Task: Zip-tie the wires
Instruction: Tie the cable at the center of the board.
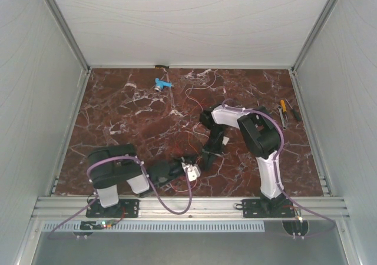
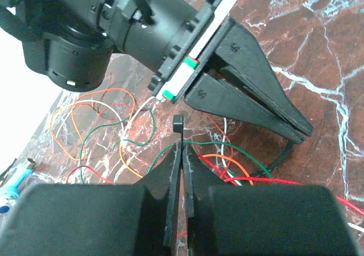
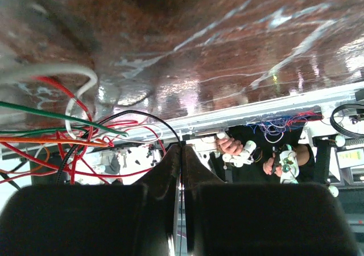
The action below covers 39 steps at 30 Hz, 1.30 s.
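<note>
Left gripper (image 2: 181,147) is clamped shut on a black zip tie (image 2: 178,123) stub, probably to anchor it. Just beyond it the right gripper (image 2: 303,132), also closed, seems to pinch the tie's loop over the wires (image 2: 227,156) — ready to cinch.

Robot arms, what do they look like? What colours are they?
They are black and white. The left arm and the right arm have chunky black joints and white shells, and a purple cable loops along each. Each ends in a black gripper with two flat, pointed fingers, like a beak. Behind the right gripper sits a white strip with small green blocks.
</note>
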Each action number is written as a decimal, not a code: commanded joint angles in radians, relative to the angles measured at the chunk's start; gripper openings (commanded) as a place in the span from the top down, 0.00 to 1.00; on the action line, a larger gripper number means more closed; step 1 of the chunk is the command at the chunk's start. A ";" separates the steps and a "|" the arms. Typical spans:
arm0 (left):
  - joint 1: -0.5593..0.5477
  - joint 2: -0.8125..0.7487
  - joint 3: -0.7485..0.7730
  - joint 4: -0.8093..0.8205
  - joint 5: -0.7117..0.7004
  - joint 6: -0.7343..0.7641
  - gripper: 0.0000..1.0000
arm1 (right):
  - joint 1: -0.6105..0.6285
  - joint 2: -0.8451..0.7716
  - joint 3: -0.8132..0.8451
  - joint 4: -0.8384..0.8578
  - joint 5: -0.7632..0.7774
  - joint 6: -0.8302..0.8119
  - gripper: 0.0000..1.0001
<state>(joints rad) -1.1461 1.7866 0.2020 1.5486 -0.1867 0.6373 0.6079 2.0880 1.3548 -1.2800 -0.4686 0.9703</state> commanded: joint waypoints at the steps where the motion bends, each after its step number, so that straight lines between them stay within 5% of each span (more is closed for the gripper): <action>1: -0.019 0.055 0.001 0.234 -0.015 0.078 1.00 | 0.011 0.039 0.052 -0.098 0.048 0.070 1.00; 6: -0.050 0.143 0.025 0.281 -0.048 0.160 1.00 | 0.009 0.062 0.076 -0.120 0.060 0.074 1.00; 39: -0.089 0.093 0.076 0.281 -0.083 0.085 1.00 | 0.028 0.193 0.135 -0.270 0.138 0.112 1.00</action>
<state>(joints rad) -1.2274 1.8744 0.2485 1.5635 -0.2546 0.7097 0.6220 2.2288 1.4834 -1.5127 -0.3386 1.0649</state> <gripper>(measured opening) 0.003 0.003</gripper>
